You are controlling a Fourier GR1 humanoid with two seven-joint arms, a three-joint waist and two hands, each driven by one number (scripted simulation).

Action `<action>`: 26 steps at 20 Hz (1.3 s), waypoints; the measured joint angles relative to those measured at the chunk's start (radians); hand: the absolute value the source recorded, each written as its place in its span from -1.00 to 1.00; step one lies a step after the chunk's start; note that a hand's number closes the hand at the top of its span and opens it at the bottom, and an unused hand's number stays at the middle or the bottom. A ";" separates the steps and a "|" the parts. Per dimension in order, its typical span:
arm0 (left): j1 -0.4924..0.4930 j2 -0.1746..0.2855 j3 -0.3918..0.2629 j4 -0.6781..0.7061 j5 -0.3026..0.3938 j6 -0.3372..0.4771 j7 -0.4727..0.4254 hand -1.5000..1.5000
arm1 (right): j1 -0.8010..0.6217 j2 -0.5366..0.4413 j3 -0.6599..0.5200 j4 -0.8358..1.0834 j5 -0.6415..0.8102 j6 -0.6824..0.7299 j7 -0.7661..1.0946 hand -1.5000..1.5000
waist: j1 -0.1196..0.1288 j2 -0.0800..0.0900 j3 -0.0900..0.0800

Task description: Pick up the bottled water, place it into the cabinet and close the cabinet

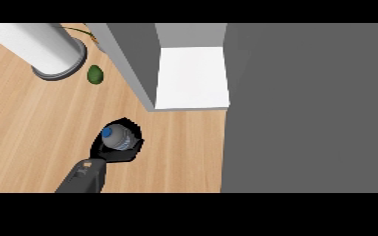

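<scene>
left robot hand (111, 155) is curling its black fingers and thumb round the bottled water (120, 140), gripping it low in the left half of the view. its grey forearm (80, 179) is coming in from the lower edge and slanting up to the right. no other hand is showing.

the worktop (44, 115) is spreading out in pale wood, its grain running up the picture, and is filling the left and the middle of the view. a wide flat grey panel (295, 105) is covering the whole right side; whether it is a door or a part of the room cannot be told.

the cabinet (133, 60) is standing open at the top centre, its grey wall slanting down the worktop and a bright white surface (192, 77) showing inside it. nothing is lying on that white surface. a white cylinder (44, 47) on a grey round foot is standing at the top left, with a small dark green thing (95, 74) lying just beside the foot. a thin yellowish stalk (80, 31) is curving near the cabinet's top corner.

the bottled water is being seen from above, well apart from the cabinet's opening: a round blue cap (108, 131) is sitting over a clear, greyish body, most of it hidden by the fingers.
</scene>
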 measured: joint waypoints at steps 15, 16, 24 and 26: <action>0.099 -0.115 -0.006 -0.135 0.256 0.231 -0.059 1.00 | 0.034 -0.023 -0.055 0.007 -0.015 0.023 -0.032 -1.00 | 0.014 -0.008 0.003; 0.104 -0.117 -0.028 -0.159 0.275 0.241 -0.040 1.00 | 0.033 -0.022 -0.050 0.006 -0.016 0.025 -0.030 -1.00 | 0.015 -0.008 0.003; 0.112 -0.123 -0.233 -0.400 0.432 0.405 0.134 1.00 | 0.012 -0.004 -0.018 0.003 -0.016 0.010 0.006 -1.00 | 0.017 -0.008 0.002; 0.093 -0.124 -0.288 -0.458 0.444 0.483 0.169 1.00 | 0.011 -0.006 -0.026 0.004 -0.017 0.012 0.004 -1.00 | 0.016 -0.008 0.002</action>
